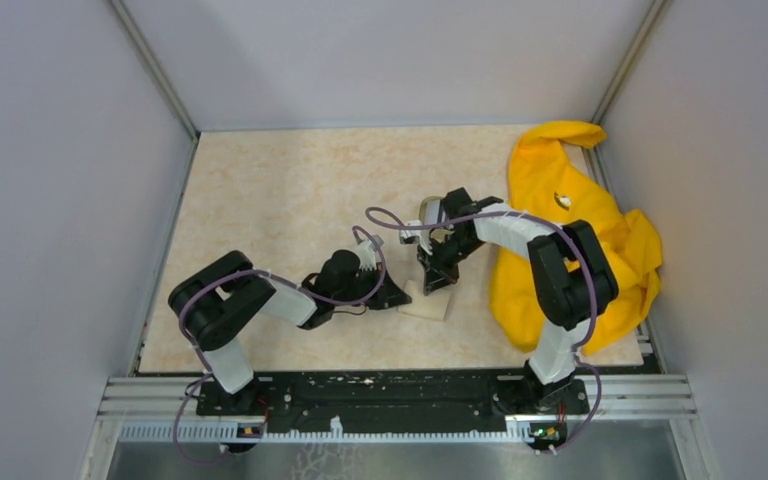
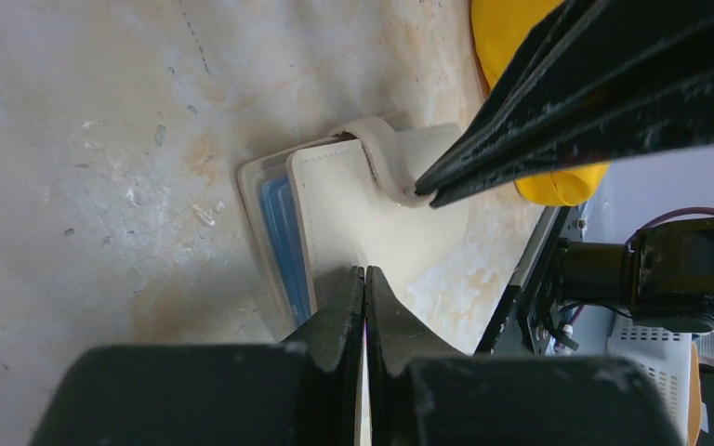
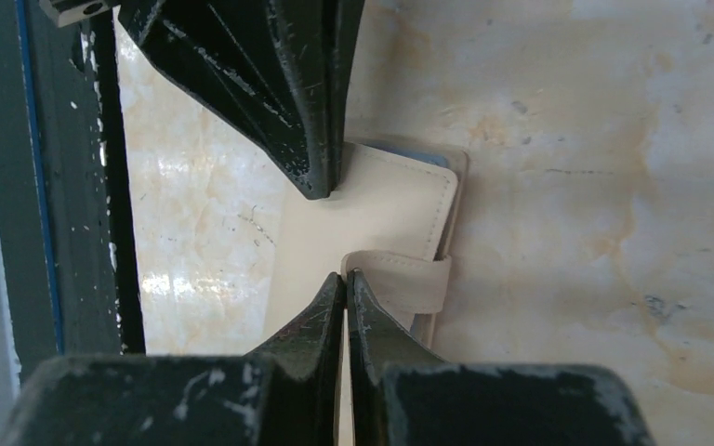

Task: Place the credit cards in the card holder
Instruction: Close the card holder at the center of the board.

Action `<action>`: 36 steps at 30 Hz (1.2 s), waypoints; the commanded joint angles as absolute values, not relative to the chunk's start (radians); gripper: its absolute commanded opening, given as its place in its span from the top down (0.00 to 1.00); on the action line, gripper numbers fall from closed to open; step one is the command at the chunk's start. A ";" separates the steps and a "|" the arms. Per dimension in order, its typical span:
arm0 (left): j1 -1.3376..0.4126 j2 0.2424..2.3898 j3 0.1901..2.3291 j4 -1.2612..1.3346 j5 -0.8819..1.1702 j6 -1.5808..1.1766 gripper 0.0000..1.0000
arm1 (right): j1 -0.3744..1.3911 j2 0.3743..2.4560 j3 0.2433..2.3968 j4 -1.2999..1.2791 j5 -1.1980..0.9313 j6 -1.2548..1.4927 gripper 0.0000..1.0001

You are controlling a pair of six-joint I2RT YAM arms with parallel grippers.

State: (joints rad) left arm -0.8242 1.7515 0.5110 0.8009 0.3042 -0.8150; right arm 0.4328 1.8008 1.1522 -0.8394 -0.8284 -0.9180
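The tan card holder (image 1: 426, 303) lies folded shut on the marble tabletop, a thin light blue edge showing along its side (image 2: 279, 232). Its strap (image 3: 404, 279) wraps over the cover. My left gripper (image 2: 364, 271) is shut with nothing between its fingers, and its tips rest on the cover (image 2: 363, 204). My right gripper (image 3: 345, 276) is also shut, and its tips touch the end of the strap. The two grippers meet over the holder from opposite sides, the left (image 1: 400, 297) and the right (image 1: 432, 285). The credit cards are hidden.
A big yellow cloth (image 1: 570, 240) lies crumpled at the right, close behind the right arm. Grey walls enclose the table on three sides. The black base rail (image 1: 390, 395) runs along the near edge.
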 commanded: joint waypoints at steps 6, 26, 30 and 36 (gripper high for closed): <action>-0.826 1.771 0.520 0.733 0.298 -0.817 0.96 | 0.475 1.662 1.042 -0.650 -0.777 -0.779 1.00; -0.826 1.755 0.524 0.736 0.341 -0.828 0.98 | 0.530 1.575 0.952 -0.596 -0.643 -0.787 1.00; -0.826 1.753 0.522 0.738 0.345 -0.830 0.98 | 0.534 1.575 0.945 -0.580 -0.634 -0.775 1.00; -0.825 1.755 0.525 0.739 0.349 -0.830 0.99 | 0.537 1.580 0.943 -0.591 -0.638 -0.779 1.00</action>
